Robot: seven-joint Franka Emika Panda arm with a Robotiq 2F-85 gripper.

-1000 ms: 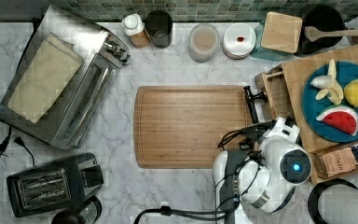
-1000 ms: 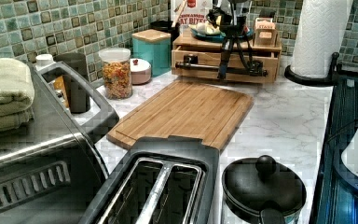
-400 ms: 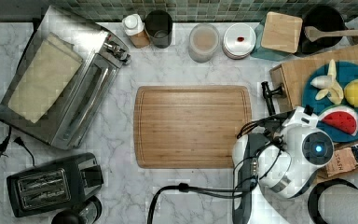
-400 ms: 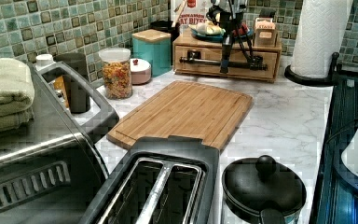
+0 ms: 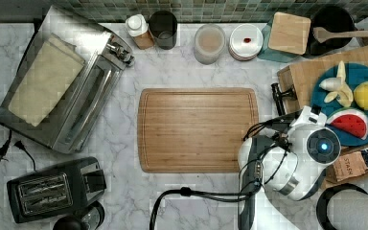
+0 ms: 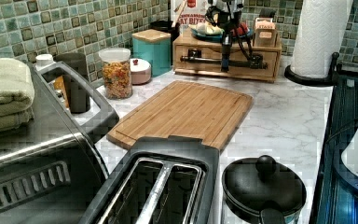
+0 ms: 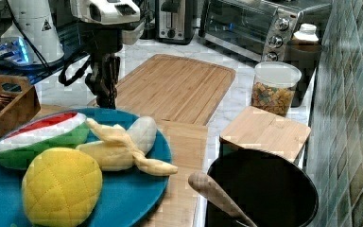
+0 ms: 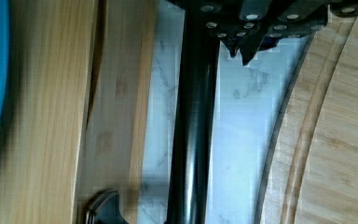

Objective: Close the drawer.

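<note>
The drawer [image 6: 228, 60] sits in a low bamboo cabinet [image 6: 265, 70] at the far end of the marble counter [image 6: 279, 121] in the left view, its front nearly flush with the cabinet face and its long black bar handle [image 6: 205, 59] running across it. The gripper [image 6: 226, 58] hangs straight down in front of this handle; in the wrist view the bar [image 8: 193, 140] passes directly beneath the gripper [image 8: 242, 44], whose dark fingertips [image 8: 249, 56] lie close together just beside the bar, with only a narrow gap and nothing visibly held. The grooved cutting board [image 5: 199, 129] lies just beside the drawer, at the top view's left of it. On the cabinet top rests a blue plate [image 7: 137, 189] bearing toy watermelon [image 7: 42, 130], banana [image 7: 123, 146] and lemon [image 7: 61, 187].
</note>
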